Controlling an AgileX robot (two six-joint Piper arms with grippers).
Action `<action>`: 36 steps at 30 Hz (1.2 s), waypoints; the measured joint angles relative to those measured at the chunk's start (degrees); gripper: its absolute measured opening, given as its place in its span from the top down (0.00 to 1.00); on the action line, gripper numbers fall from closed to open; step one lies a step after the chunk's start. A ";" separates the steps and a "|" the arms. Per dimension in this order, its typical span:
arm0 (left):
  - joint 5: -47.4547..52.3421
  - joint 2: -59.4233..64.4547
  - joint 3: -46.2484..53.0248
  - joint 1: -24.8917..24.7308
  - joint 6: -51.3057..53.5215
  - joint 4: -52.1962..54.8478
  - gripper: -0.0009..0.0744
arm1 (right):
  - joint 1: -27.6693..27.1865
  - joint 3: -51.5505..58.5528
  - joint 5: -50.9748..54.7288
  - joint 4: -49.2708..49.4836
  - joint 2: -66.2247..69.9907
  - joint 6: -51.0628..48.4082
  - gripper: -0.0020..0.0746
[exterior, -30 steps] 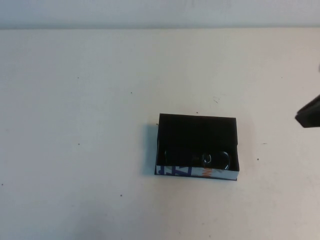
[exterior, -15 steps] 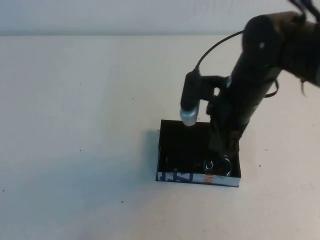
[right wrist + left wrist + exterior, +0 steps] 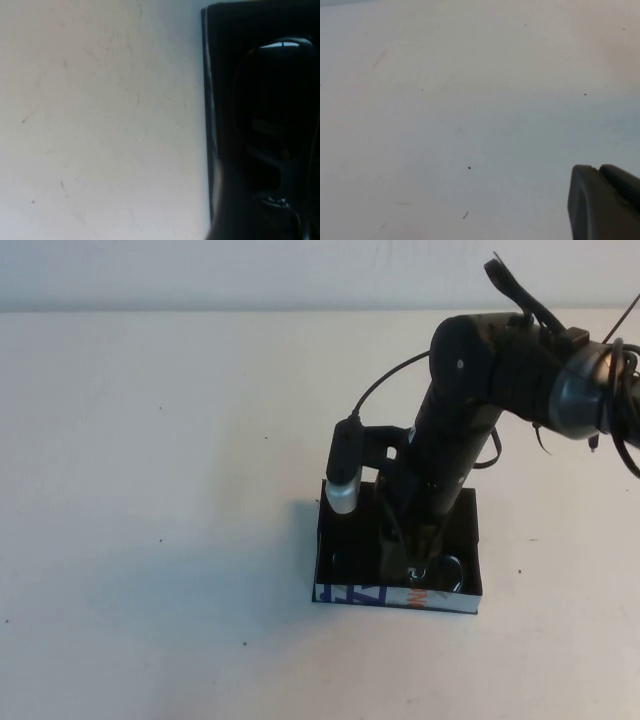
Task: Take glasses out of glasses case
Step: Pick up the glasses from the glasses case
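The glasses case point(image 3: 345, 593) is a shallow black box with a white front edge printed in blue and orange, right of the table's middle. The black glasses point(image 3: 447, 570) lie inside along its front wall, with one lens rim showing. My right gripper point(image 3: 408, 552) reaches down into the case, right over the glasses, and its dark tip blends with the black inside. In the right wrist view the case wall point(image 3: 208, 100) and a lens of the glasses point(image 3: 272, 115) fill the right side. My left gripper point(image 3: 601, 200) is shut and hangs over bare table, outside the high view.
The pale table point(image 3: 150, 490) has small dark specks. A wall edge runs along the back. The right arm's cable point(image 3: 390, 375) loops above the case, and its wrist camera point(image 3: 343, 480) hangs over the case's back left corner.
The right arm came in from the right edge, dropped into the case, and shifted left and lower over the glasses. The case has not moved.
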 joint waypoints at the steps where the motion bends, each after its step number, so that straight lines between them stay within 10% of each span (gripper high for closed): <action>1: 0.00 0.00 0.00 0.00 0.00 0.00 0.99 | 0.00 0.00 -0.10 0.00 0.26 0.00 0.61; 19: 0.00 0.00 0.00 0.00 0.00 0.00 0.99 | -0.11 0.00 -3.64 -4.24 3.29 4.38 0.64; 36: 0.00 0.00 0.00 0.00 0.00 0.00 0.99 | -0.11 0.00 -5.11 -3.91 3.29 5.33 0.46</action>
